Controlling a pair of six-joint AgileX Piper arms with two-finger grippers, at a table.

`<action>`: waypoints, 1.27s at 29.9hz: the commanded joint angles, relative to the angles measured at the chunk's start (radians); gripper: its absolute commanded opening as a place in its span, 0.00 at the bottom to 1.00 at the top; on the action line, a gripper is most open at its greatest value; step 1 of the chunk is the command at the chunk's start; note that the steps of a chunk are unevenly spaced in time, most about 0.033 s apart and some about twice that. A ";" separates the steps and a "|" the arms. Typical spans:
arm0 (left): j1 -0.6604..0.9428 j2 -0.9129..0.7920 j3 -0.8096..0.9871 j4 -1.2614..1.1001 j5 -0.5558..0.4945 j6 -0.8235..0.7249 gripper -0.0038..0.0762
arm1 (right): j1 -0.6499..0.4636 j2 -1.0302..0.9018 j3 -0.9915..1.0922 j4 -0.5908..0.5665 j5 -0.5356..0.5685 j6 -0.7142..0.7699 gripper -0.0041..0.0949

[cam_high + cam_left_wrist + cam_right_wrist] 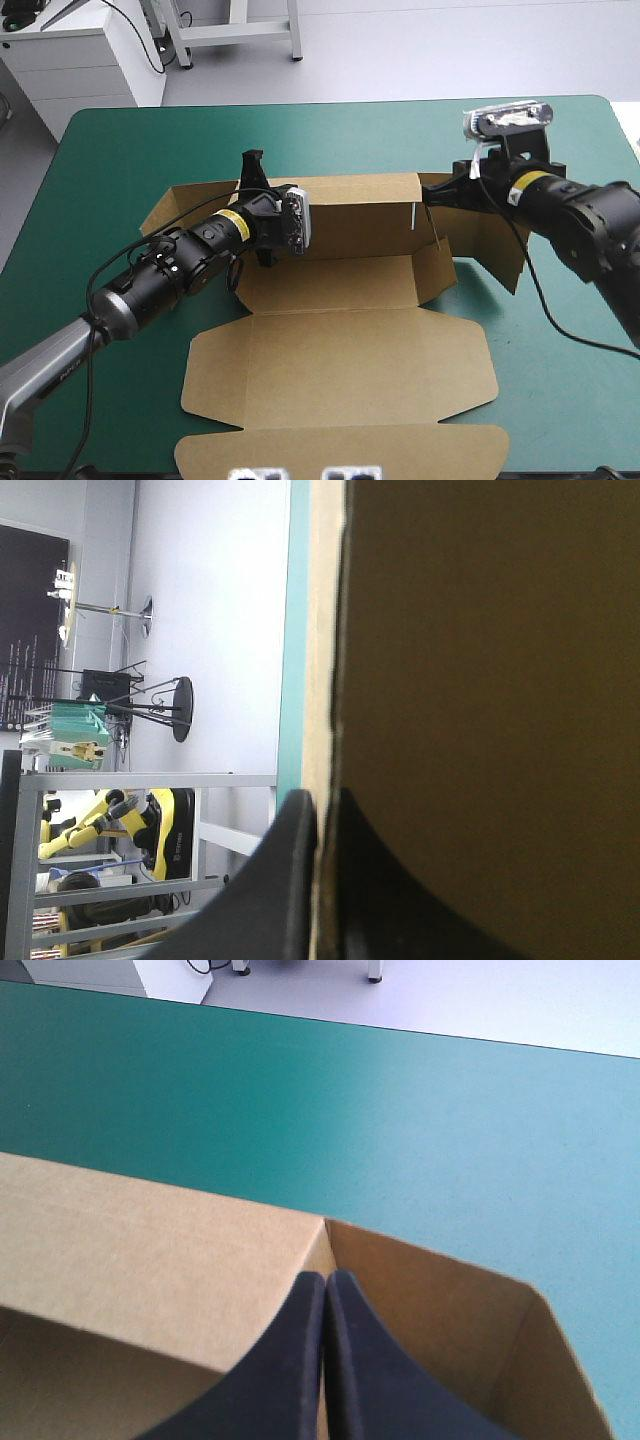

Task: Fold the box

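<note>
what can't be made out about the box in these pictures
Left wrist view: the box wall in the left pincer fills the right half of the picture, hiding the rest of the box.
High view: the left arm covers that grip; the bottom edge cuts off the lid's front flap.
Right wrist view: the right pincer covers the box's corner seam.

Along the left gripper (pixel 320 815), the box (pixel 480 680) stands so close that brown board blocks about half the view ahead. From above, that arm lies over the left end of the raised back wall and covers the pinched spot. The right gripper (pixel 435 192) is only a dark lump at the wall's corner, its fingertips indistinct. The nearest flap and the right side of the bench (pixel 120 160) run off the picture.
</note>
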 commanded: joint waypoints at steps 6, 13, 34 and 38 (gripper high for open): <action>-0.002 -0.040 -0.023 0.004 -0.053 -0.016 0.04 | -0.101 0.240 -0.324 -0.021 0.116 -0.011 0.03; -0.002 -0.040 -0.023 0.040 -0.055 -0.016 0.04 | -0.206 0.424 -0.506 0.108 0.276 -0.076 0.03; -0.002 -0.038 -0.023 0.032 -0.060 -0.020 0.04 | -0.214 0.599 -0.561 0.330 0.513 -0.185 0.03; -0.002 -0.038 -0.023 0.032 -0.053 -0.020 0.04 | -0.214 0.578 -0.547 0.344 0.515 -0.180 0.03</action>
